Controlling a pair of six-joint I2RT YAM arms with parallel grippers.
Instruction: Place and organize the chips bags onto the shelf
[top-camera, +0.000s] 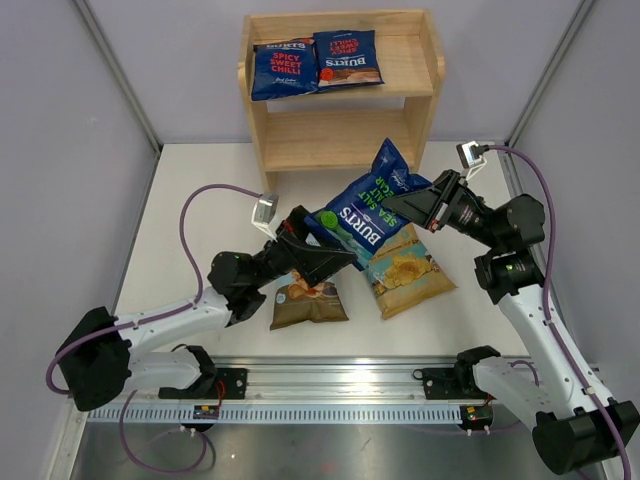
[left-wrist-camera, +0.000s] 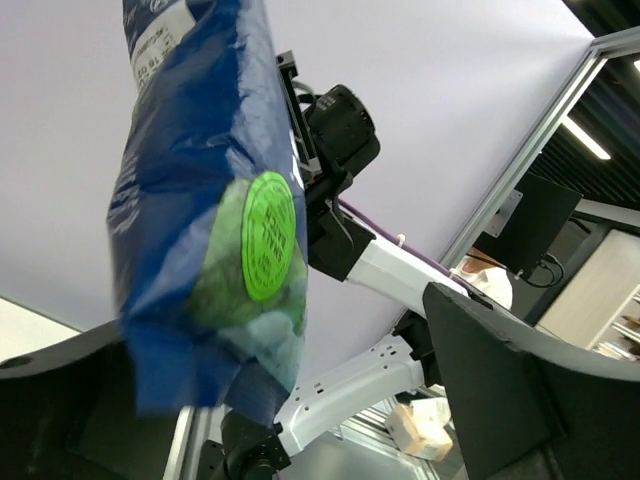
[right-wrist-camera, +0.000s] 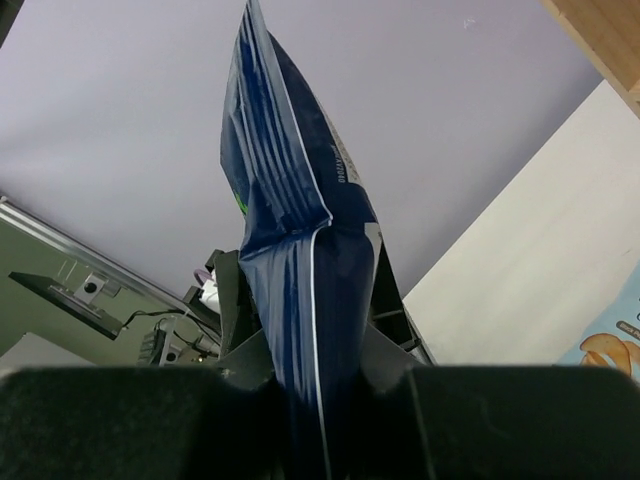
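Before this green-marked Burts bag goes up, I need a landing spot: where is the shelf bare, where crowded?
Top tier: bare at its right end, beyond the rightmost Burts bag. Lower tier: all bare. Crowded: the table centre, where the Cassava bag and yellow bag lie beneath the raised bag, left hand and right hand.

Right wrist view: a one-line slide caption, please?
Right tool pinches the dark blue chips bag edge-on, grey wall behind, table at right.

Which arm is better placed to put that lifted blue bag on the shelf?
Right, most likely. The right end effector pinches the blue bag and sits nearer the shelf. The left end effector stands open around the bag's lower end, gripping nothing.
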